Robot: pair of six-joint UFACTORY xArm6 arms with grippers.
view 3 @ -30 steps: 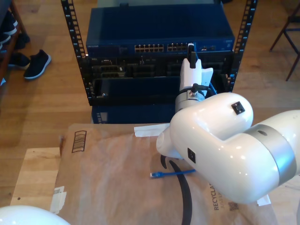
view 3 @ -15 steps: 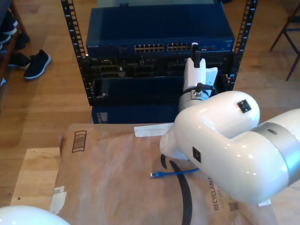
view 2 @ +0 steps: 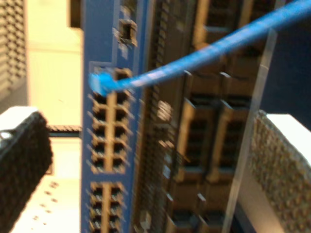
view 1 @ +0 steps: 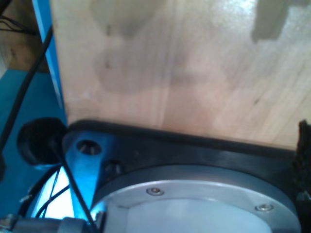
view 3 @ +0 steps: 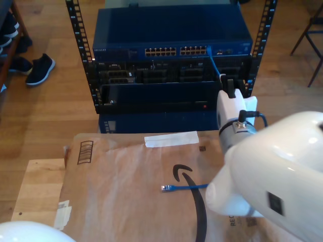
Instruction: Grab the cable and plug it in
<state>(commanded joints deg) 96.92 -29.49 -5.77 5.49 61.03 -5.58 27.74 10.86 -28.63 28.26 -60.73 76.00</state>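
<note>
My second gripper: fingers apart, nothing between them, facing the front of the blue switch.
Second arm: at the exterior view's right, its wrist held before the rack's lower right.
Cable: bright blue; one plug sits in a port at the end of a port block on the switch; the cord runs from there back toward my second gripper.
Cable's other end: lies loose on the brown cardboard covering the worktop, beside the black printed arrow.
Rack: black rails, dark units stacked under the switch.
My first gripper: its fingers are apart; its camera faces pale wood and a metal flange.
Floor: wood, dark shoes at the exterior view's upper left.
</note>
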